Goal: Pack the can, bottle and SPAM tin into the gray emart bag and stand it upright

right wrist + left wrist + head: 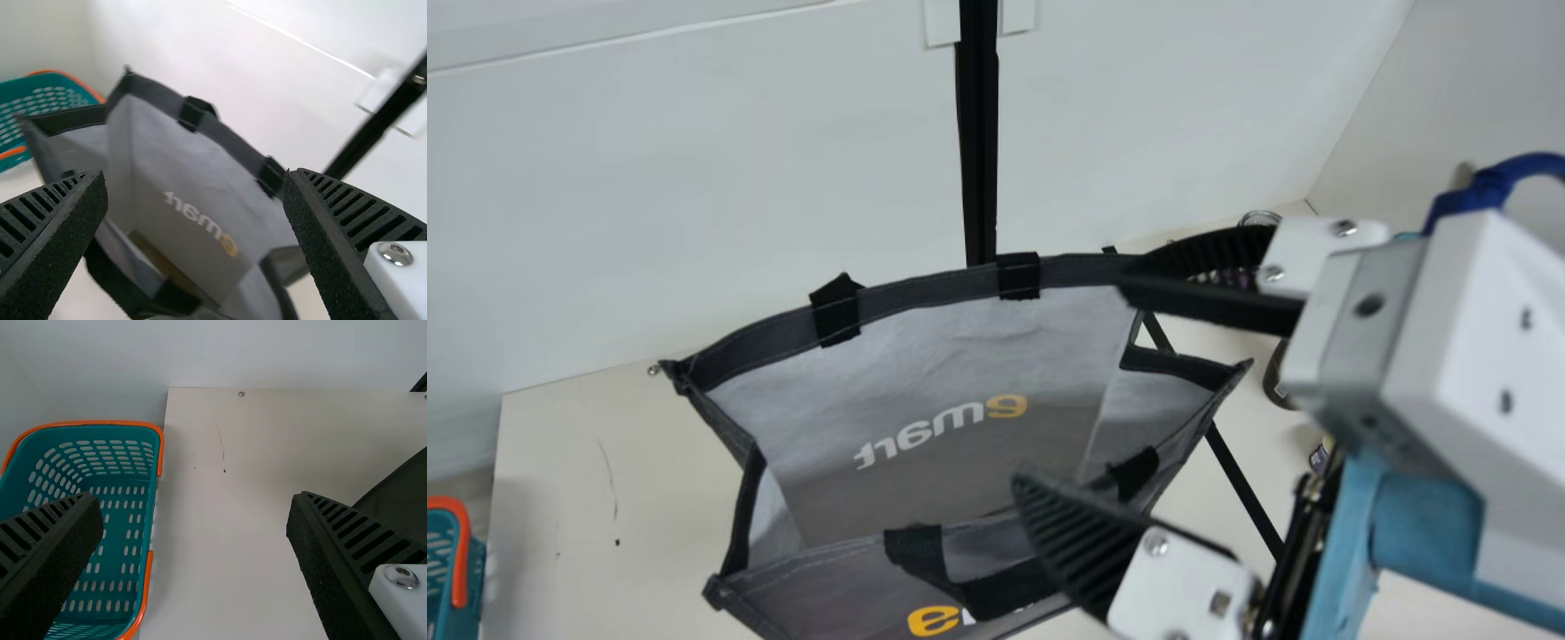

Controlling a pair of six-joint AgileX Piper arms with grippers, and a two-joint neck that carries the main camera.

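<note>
"Gray cloth first: where do we have the bag [934, 356]?"

"Standing on the cream table [560, 462], mouth up and wide, its black handles folded at the rim. We see yellow and white lettering on its far inner wall, and a brownish strip [157, 257] low inside in the right wrist view. The near wall hides part of the bottom."

"And our grippers?"

"The right gripper [1072, 384] is spread wide at the bag's right side, nothing between its fingers; whether they touch the cloth, we can't tell. The left gripper [195, 503] is spread too, empty, in its wrist view."

"Other containers?"

"A teal basket [130, 520] at the left, orange-handled, partly behind a finger and cut off."

"Anything hard to make out?"

"At the right, a dark round thing [1278, 382] half behind our right arm, and a clear rim [1260, 217] farther off. We can't name either."
</note>
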